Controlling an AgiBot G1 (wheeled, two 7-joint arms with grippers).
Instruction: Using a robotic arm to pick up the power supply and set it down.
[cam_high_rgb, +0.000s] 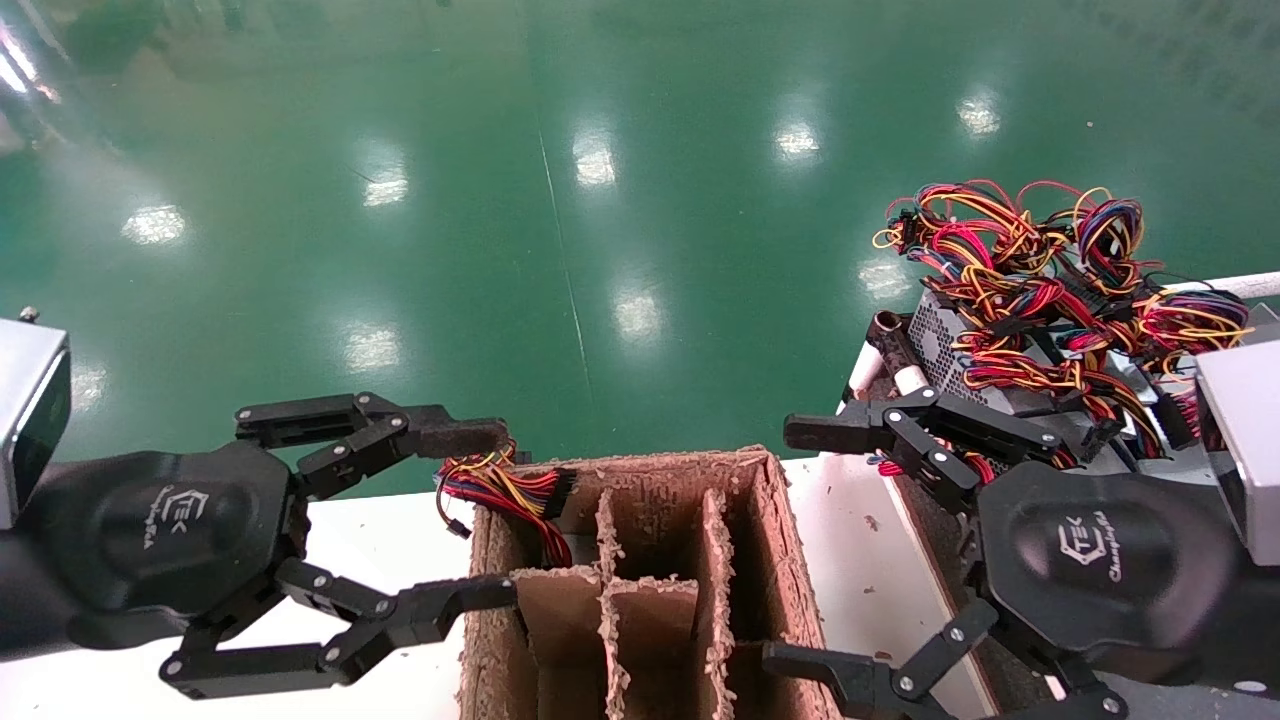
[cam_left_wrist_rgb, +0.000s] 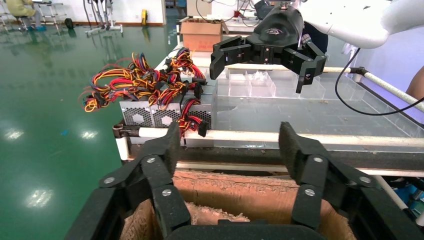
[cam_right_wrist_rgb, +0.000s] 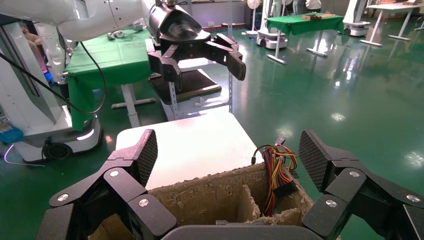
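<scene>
Supply still on rack, both grippers spread and empty.
The supply (cam_high_rgb: 985, 365) sits on the rack (cam_high_rgb: 885, 350) right of the box (cam_high_rgb: 650, 560), wires (cam_high_rgb: 1050, 265) heaped on top, just beyond the right gripper (cam_high_rgb: 815, 545), nearer arm. Left gripper (cam_high_rgb: 480, 515) hovers at the box's left edge beside a loose wire bundle (cam_high_rgb: 505, 490). Wires and rack rail could snag.
</scene>
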